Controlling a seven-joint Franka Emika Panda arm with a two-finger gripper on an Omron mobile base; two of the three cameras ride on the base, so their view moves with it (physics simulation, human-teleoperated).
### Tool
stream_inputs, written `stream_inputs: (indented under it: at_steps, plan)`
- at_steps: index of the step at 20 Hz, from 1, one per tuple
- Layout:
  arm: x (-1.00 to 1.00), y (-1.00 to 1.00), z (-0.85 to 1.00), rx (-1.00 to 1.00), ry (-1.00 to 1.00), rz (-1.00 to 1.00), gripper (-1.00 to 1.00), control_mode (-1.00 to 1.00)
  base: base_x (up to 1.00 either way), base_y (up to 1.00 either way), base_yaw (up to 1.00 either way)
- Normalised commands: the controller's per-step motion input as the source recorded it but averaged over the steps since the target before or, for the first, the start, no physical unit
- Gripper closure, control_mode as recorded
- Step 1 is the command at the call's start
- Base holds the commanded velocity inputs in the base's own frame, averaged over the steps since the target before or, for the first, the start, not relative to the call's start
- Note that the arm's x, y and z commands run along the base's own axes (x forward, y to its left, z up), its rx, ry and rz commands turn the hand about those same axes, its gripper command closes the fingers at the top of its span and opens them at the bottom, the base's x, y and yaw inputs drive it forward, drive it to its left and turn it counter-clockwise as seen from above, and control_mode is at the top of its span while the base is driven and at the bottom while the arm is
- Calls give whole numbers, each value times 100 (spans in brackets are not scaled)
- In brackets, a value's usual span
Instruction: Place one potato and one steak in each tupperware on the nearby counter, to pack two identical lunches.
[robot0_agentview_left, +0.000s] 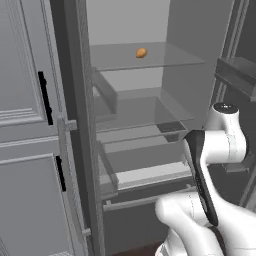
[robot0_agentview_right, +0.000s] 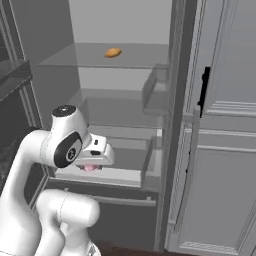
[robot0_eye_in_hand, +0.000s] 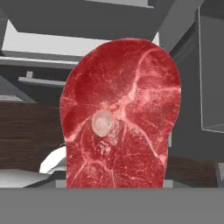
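Steak (robot0_eye_in_hand: 120, 118) clamped in end effector (robot0_agentview_right: 90, 167), just outside fridge | potato (robot0_agentview_left: 141, 52) on upper shelf (robot0_agentview_left: 175, 57), 12 o'clock | step: carrying steak out | next: drive to counter, find tupperware

Arm folded low, gripper (robot0_agentview_right: 90, 167) clamping steak (robot0_eye_in_hand: 120, 118).

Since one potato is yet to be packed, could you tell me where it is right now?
The potato lies alone on the upper glass shelf of the open fridge, above and beyond the arm in both base views.
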Motion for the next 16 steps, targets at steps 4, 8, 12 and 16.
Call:
stream_inputs:
  at_steps: [4,8,12,16]
  plan:
    - [0,0,0,0,0,0,100,100,-100,0,-4]
    - [0,0,0,0,0,0,100,100,-100,-10,-17]
    - [0,0,0,0,0,0,100,100,-98,-50,-45]
    - [0,0,0,0,0,0,100,100,-78,-53,-55]
